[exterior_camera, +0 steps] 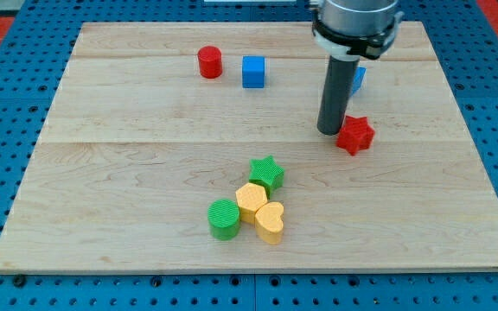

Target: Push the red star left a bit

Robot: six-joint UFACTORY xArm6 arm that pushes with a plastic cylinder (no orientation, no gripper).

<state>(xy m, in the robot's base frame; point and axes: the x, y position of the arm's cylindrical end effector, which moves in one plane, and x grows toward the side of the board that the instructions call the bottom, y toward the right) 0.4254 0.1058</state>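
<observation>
The red star [355,135] lies on the wooden board [145,173] at the view's right of centre. My tip [330,131] stands just at the star's left side, touching or almost touching it. The dark rod rises from there to the arm's head at the view's top.
A red cylinder [209,62] and a blue cube [253,72] sit near the view's top. Another blue block [358,79] is partly hidden behind the rod. A green star [267,173], yellow hexagon [251,200], yellow heart [270,222] and green cylinder [224,218] cluster at the bottom centre.
</observation>
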